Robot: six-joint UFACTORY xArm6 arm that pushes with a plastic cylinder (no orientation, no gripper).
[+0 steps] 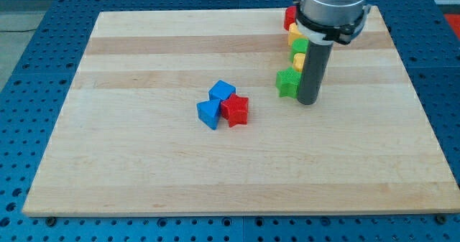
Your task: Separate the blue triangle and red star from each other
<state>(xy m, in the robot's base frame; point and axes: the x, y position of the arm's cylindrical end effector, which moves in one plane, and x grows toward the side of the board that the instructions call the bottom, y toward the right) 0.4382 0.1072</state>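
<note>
The blue triangle (209, 113) lies near the middle of the wooden board, touching the red star (235, 110) on its right. A blue cube (222, 91) sits just above them, touching both. My tip (307, 100) rests on the board to the right of this cluster, well apart from it, right beside a green star (287, 82).
Behind the rod at the view's top right stands a column of blocks: a red block (290, 17), a yellow block (295, 34), a green block (300, 47) and a yellow block (298, 60). The board (144, 163) ends at blue perforated table edges.
</note>
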